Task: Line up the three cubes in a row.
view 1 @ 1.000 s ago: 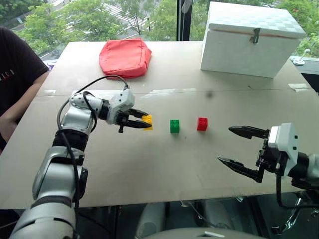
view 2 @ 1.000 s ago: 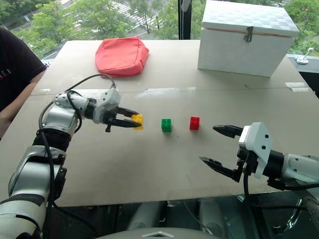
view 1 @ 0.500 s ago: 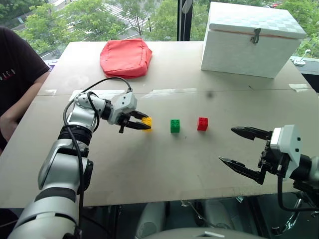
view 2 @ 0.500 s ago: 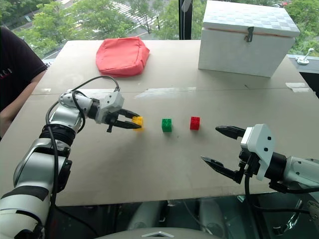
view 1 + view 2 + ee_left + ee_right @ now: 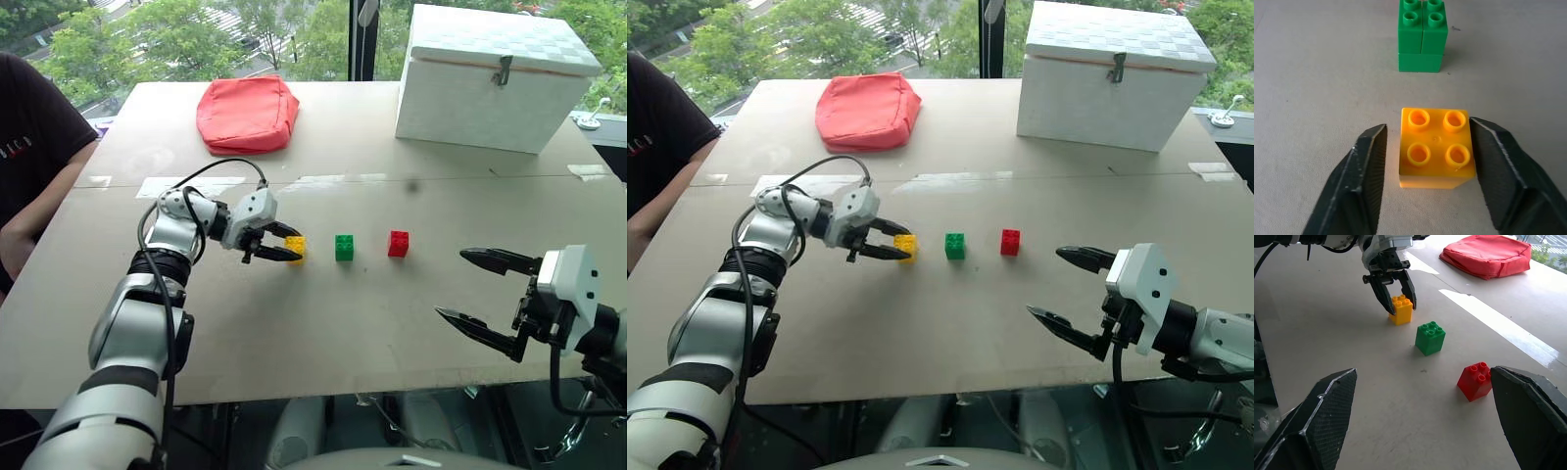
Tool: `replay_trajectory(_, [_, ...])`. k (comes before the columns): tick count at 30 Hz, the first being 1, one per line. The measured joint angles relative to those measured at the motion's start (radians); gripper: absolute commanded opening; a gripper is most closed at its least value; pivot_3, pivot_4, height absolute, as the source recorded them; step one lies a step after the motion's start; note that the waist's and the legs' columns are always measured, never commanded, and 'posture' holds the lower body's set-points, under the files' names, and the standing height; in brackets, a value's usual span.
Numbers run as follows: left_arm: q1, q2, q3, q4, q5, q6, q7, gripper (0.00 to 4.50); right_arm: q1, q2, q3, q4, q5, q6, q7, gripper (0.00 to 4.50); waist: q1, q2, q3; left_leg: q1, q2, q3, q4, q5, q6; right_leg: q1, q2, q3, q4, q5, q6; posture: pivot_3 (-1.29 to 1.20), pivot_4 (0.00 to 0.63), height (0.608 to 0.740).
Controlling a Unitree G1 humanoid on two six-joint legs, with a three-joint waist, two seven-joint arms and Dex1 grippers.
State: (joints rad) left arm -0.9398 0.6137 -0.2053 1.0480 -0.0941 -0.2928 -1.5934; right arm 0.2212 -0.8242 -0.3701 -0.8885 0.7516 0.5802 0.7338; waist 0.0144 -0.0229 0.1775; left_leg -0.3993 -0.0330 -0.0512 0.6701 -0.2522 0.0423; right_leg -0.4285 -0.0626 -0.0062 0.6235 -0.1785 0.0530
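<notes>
A person in a dark shirt [image 5: 29,137] sits at the left edge of the tabletop [image 5: 323,323]. The shirt has small red letters, too small to read. No other writing can be read on the things.

The left pincer [image 5: 284,242] is low over the tabletop, and the yellow cube [image 5: 1436,147] sits between its black fingers [image 5: 1364,176]. In the left wrist view there is a small gap on one side of the cube, and the other finger is right at the cube's side. So the pincer is a little apart, and not squeezed tight on the cube. The yellow cube stands flat on the tabletop, and it has four round bumps on top.

Just to the right is the green cube [image 5: 344,247], also with four bumps on top. It looks a bit taller, like two pieces stacked. Next comes the red cube [image 5: 398,243], with bumps on top too. The three cubes stand in a row with small gaps between them, and none touch.

Far to the right, the right pincer [image 5: 485,299] is wide apart and holds nothing. It is well apart from the red cube.

At the back lie a red pouch [image 5: 247,113] and a big white box [image 5: 495,78] with a metal latch
</notes>
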Motion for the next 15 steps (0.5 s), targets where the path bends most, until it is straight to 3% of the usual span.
replay_trajectory(1, [-0.002,-0.001,0.001,0.004,0.006,-0.002,0.006,4.48,0.002,0.0,-0.002,-0.001,0.001,0.0,0.0,4.5,0.0,0.0,0.0,0.0,0.0,0.0,0.0,0.0,0.0,0.0,0.0,0.0,0.0,0.0,0.0,0.0,0.15,0.74])
replay_trajectory(6, [0.006,0.014,0.048,-0.037,-0.012,0.036,-0.003,4.48,0.029,-0.003,-0.024,-0.005,0.003,0.001,0.003,4.5,-0.001,0.0,0.0,0.0,0.0,0.0,0.0,0.0,0.0,0.0,0.0,0.0,0.0,0.0,0.0,0.0,0.15,0.74])
replay_trajectory(10, [0.201,0.108,0.171,-0.375,-0.13,0.245,0.033,4.48,0.094,-0.004,-0.064,0.018,-0.022,-0.019,0.029,4.5,-0.017,0.0,0.0,0.002,0.001,0.001,-0.001,0.0,0.0,0.0,0.0,0.002,0.001,0.002,-0.003,0.0,0.15,0.74])
replay_trajectory(13, [0.456,0.136,0.3,-0.718,-0.241,0.465,0.171,4.48,0.15,0.011,-0.096,0.063,-0.051,-0.046,0.057,4.5,-0.024,0.001,0.0,0.002,0.002,0.001,-0.001,0.0,0.0,0.0,-0.005,0.003,0.0,0.001,-0.003,0.0,0.15,0.74])
replay_trajectory(15, [0.734,0.131,0.431,-1.037,-0.334,0.652,0.326,4.48,0.214,0.026,-0.128,0.108,-0.076,-0.077,0.093,4.5,-0.028,0.001,0.0,0.002,0.003,0.0,-0.002,-0.002,-0.001,0.0,-0.007,0.005,-0.001,0.001,-0.003,0.0,0.15,0.74])
